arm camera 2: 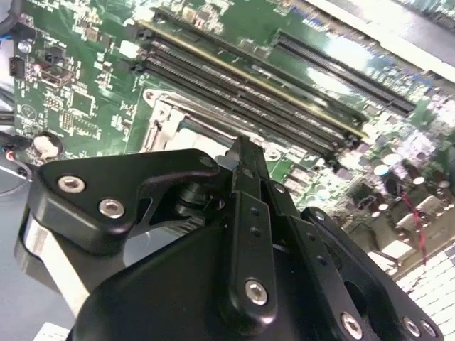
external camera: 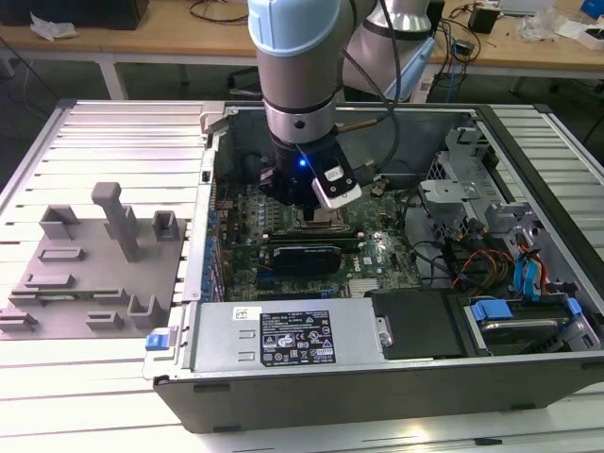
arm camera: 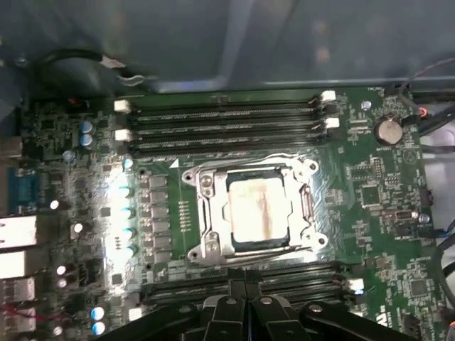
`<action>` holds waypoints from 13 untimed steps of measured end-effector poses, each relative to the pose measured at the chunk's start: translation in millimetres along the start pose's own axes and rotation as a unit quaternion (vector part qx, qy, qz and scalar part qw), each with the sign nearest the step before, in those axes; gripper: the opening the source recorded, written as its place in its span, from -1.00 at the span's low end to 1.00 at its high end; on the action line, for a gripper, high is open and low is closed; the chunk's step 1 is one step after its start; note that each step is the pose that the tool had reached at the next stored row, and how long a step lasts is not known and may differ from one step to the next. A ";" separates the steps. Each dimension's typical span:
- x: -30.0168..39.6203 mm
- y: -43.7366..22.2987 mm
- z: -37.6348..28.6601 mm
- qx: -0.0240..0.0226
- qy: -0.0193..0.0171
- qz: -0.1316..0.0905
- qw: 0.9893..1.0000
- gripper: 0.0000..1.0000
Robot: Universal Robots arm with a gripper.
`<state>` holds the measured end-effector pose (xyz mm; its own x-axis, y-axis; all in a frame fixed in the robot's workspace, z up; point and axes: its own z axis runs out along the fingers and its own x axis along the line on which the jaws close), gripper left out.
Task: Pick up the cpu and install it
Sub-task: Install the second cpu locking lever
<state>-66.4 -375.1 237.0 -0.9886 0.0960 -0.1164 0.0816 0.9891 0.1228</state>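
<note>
Closest up front in the exterior view, a silver power supply point(external camera: 283, 338) with a label is seen lying along the near wall of the open computer case point(external camera: 377, 387), which is laid on its side on a slatted metal table point(external camera: 94, 396).

Over on the exterior view's left, a grey fixture point(external camera: 90, 260) with posts and slots is parked on the table, just beside the case.

Further along, the robot arm point(external camera: 297, 66) is seen reaching straight down into the case, over the green motherboard point(arm camera: 370, 234). The gripper point(arm camera: 245, 302) is held just above the board, near the socket frame point(arm camera: 206, 213). Its fingers point(arm camera: 231, 312) look pressed together and nothing is gripped between them.

So where's the cpu point(arm camera: 259, 217)? It's found lying flat inside the socket frame, pale metal top up, in the first wrist view. Memory slots point(arm camera: 227, 117) are lined up on either side of the socket, and a coin cell point(arm camera: 389, 130) is spotted near one end of them.

On the exterior view's right, drive bays with blue tabs point(external camera: 491, 309) and a bundle of orange and red cables point(external camera: 477, 264) are packed into the case.
</note>
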 end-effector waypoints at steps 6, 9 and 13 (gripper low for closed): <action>-6.0 12.1 2.2 0.000 0.000 0.000 1.000 -0.79; -12.0 16.9 3.6 0.003 0.000 0.000 1.000 -0.79; -17.3 23.9 5.1 0.006 0.000 -0.001 1.000 -0.79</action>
<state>-46.8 -352.6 237.0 -0.9887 0.0946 -0.1166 0.0817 0.9904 0.1111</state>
